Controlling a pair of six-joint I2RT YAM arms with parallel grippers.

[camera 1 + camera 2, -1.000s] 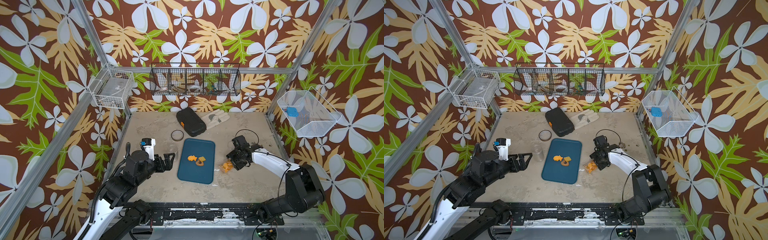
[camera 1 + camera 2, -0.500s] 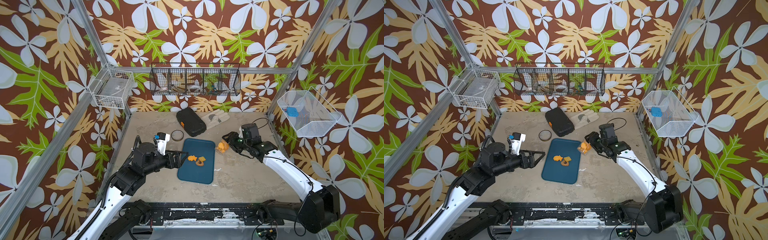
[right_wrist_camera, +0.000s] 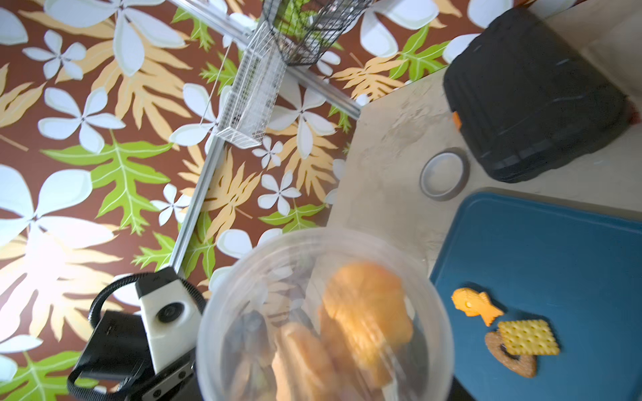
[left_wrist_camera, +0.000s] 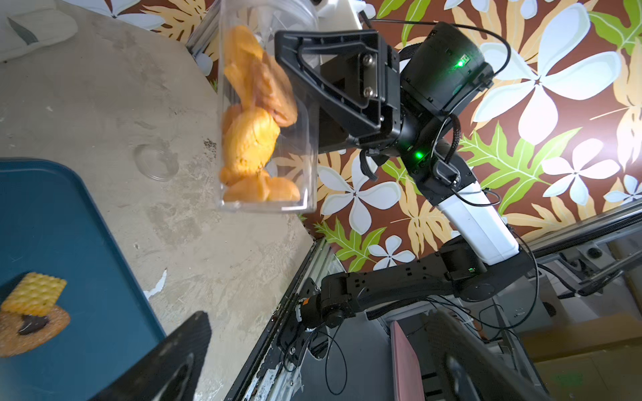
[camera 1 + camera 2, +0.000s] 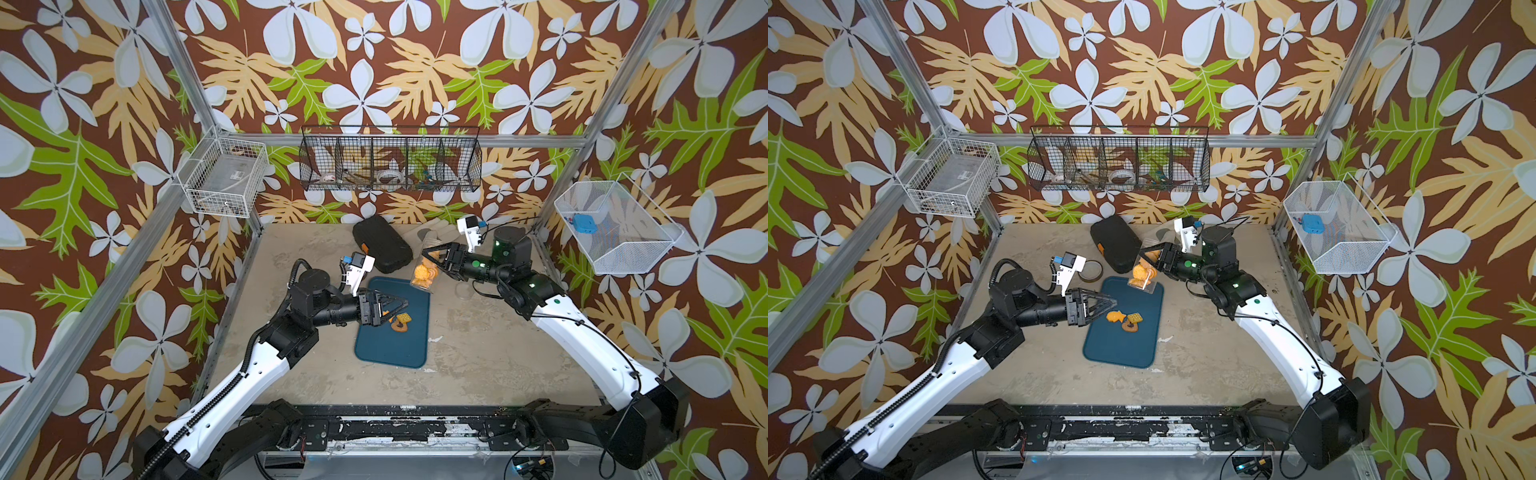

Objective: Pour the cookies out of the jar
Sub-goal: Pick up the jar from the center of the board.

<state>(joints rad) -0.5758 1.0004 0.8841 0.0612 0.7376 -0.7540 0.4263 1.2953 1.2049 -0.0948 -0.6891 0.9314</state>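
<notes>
1. The sandy table (image 5: 478, 357) is bare along its front, which gives both arms room to work
2. The right arm (image 5: 582, 332) stretches toward the back. The right gripper (image 5: 433, 258) is clamped across the clear jar (image 5: 423, 275) and holds it in the air near the far right corner of the blue tray (image 5: 1121, 349), I'd guess to pour there
3. The left gripper (image 5: 1106, 308) hangs spread wide and empty at the tray's left side, perhaps ready to help
4. The tray lies flat in the centre, evidently as the catching surface
5. The jar is tipped well over, so its cookies (image 4: 250, 139) lie along the lower wall; blur hides which end is the mouth
6. A roll of tape sits beside the black case (image 3: 535, 97), clear of the pour
7. On the tray rest a fish biscuit (image 3: 476, 305) and a ridged cracker (image 3: 528, 336), the cracker overlapping a round brown biscuit (image 3: 510, 361)
</notes>
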